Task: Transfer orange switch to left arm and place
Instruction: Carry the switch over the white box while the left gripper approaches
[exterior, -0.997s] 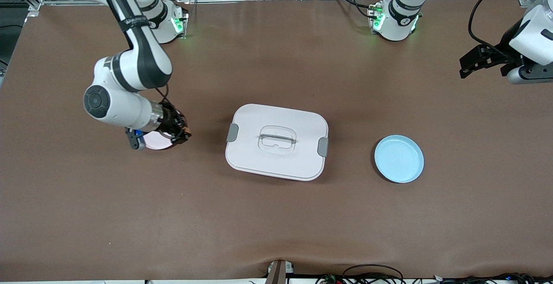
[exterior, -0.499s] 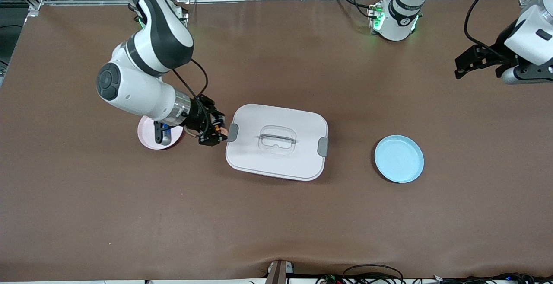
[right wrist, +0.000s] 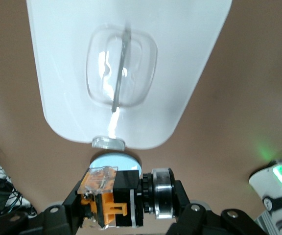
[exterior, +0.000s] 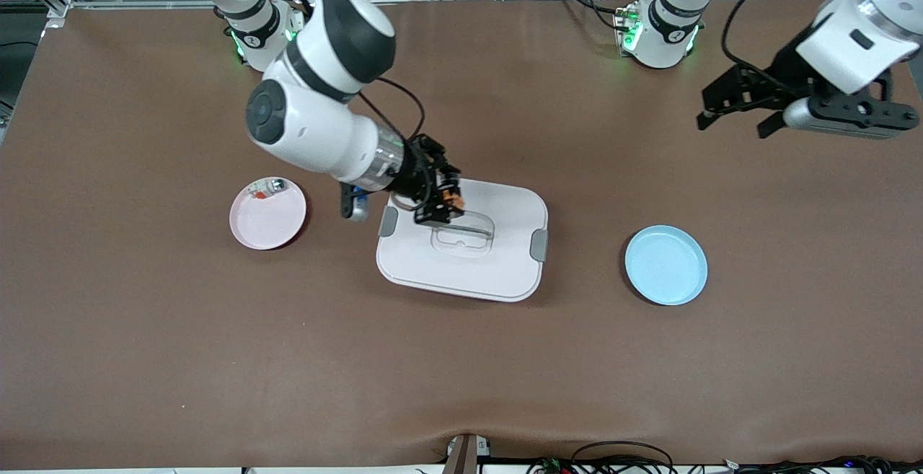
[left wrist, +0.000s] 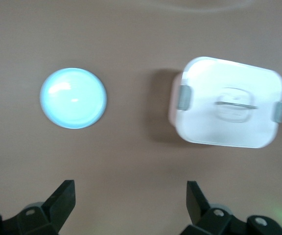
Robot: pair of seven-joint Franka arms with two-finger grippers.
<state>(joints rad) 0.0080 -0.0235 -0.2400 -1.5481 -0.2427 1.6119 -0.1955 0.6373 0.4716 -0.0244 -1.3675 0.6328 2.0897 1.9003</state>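
The orange switch (exterior: 451,200), a small black part with an orange piece and a clear cap, is held in my right gripper (exterior: 438,205), which is shut on it. In the right wrist view the orange switch (right wrist: 112,198) sits crosswise between the jaws of the right gripper (right wrist: 126,206). The gripper hangs over the white box (exterior: 490,272), above the lid near its clear handle. My left gripper (exterior: 732,126) is open and holds nothing, in the air over the table toward the left arm's end. The left wrist view shows its fingers (left wrist: 62,197) spread wide over the mat, with the blue plate and the white box in sight.
A pink plate (exterior: 267,225) holding a small clear and silver part (exterior: 268,188) lies toward the right arm's end. A blue plate (exterior: 665,266) lies between the box and the left arm's end. Grey latches (exterior: 539,244) stick out from the box's sides.
My right gripper has risen from the pink plate with the switch and travelled over the box lid. The left gripper has drifted toward the middle of the table.
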